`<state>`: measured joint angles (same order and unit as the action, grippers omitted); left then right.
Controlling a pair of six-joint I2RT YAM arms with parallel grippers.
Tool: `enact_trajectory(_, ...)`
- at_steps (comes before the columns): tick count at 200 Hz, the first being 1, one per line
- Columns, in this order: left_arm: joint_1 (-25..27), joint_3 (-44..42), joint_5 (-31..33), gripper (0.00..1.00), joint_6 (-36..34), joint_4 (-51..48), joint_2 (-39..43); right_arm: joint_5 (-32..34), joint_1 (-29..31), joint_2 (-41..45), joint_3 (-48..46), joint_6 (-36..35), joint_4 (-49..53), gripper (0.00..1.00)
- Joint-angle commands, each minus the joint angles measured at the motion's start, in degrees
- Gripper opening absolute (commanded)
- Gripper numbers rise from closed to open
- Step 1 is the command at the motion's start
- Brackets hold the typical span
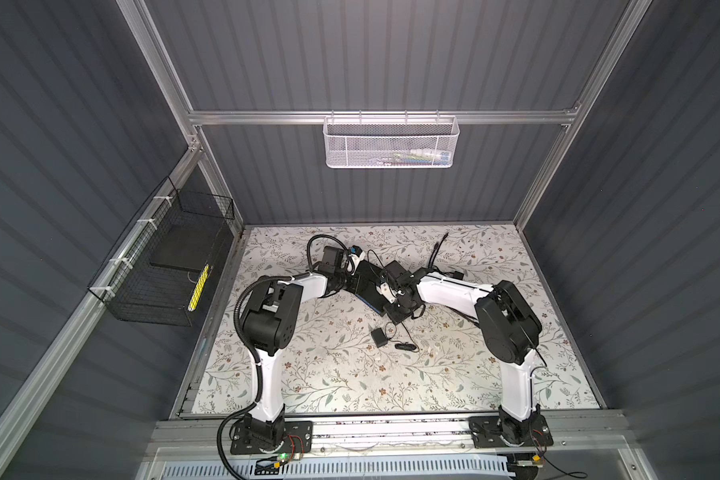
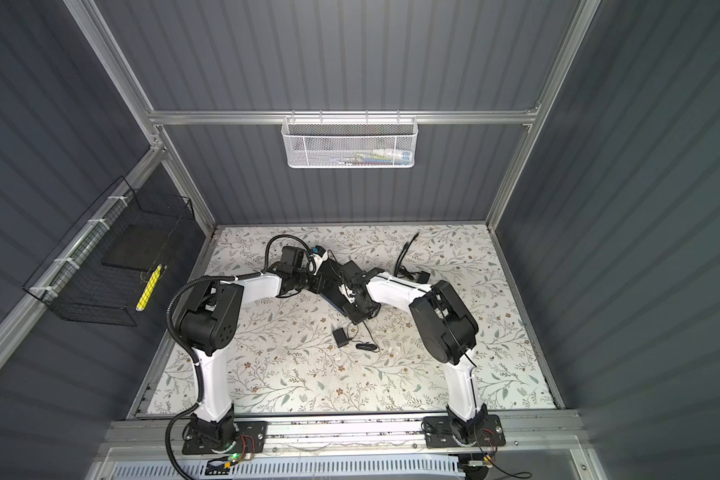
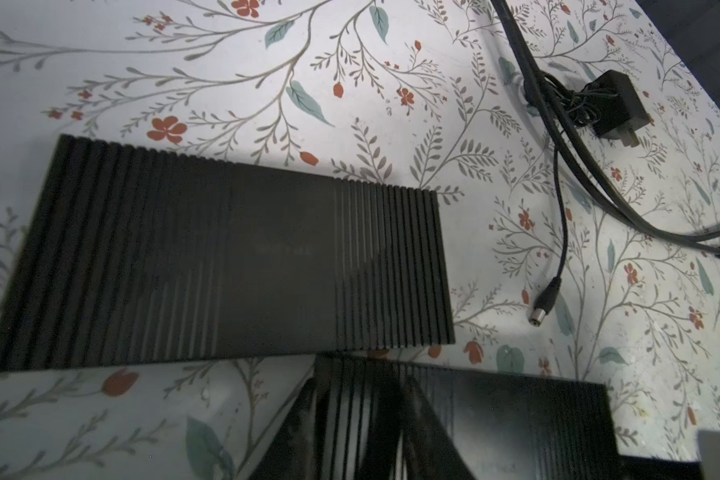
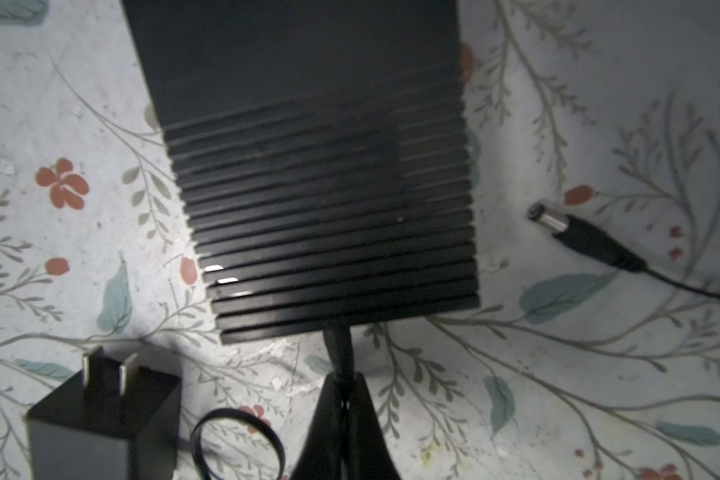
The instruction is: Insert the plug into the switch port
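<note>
The switch (image 1: 368,278) is a flat black ribbed box with a blue side, lying mid-table at the back where both arms meet. My left gripper (image 3: 362,395) has its fingers a little apart around one ribbed end of the switch (image 3: 516,415). My right gripper (image 4: 344,386) is shut on the black plug (image 4: 338,345). The plug's tip touches the near end of the switch (image 4: 321,187), at the middle of that edge. The switch port itself is hidden on that end face.
A second ribbed black box (image 3: 225,257) lies flat beside the held one. A loose barrel plug (image 4: 558,228) rests right of the switch. Two black adapters (image 4: 100,415) (image 3: 616,104), cables (image 3: 578,166) and a cable loop (image 4: 238,440) lie around.
</note>
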<state>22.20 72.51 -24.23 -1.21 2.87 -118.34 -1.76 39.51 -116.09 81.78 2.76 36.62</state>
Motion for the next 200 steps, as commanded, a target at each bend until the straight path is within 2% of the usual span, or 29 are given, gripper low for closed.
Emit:
enact_trajectory(1,4.5,-4.4,-3.8,0.34,-0.2,-12.6,-3.3,-0.6,-0.5,1.8,4.5,1.0,-10.3,0.00)
enact_trajectory(90,5.0,-5.1,-4.4,0.34,0.2,-11.8,-3.2,-1.5,-0.5,0.7,3.1,2.2,-16.8,0.00)
enact_trajectory(200,6.0,-5.7,-5.7,0.34,1.5,-10.0,-3.7,-2.1,-0.4,-1.8,7.2,2.7,-19.7,0.00)
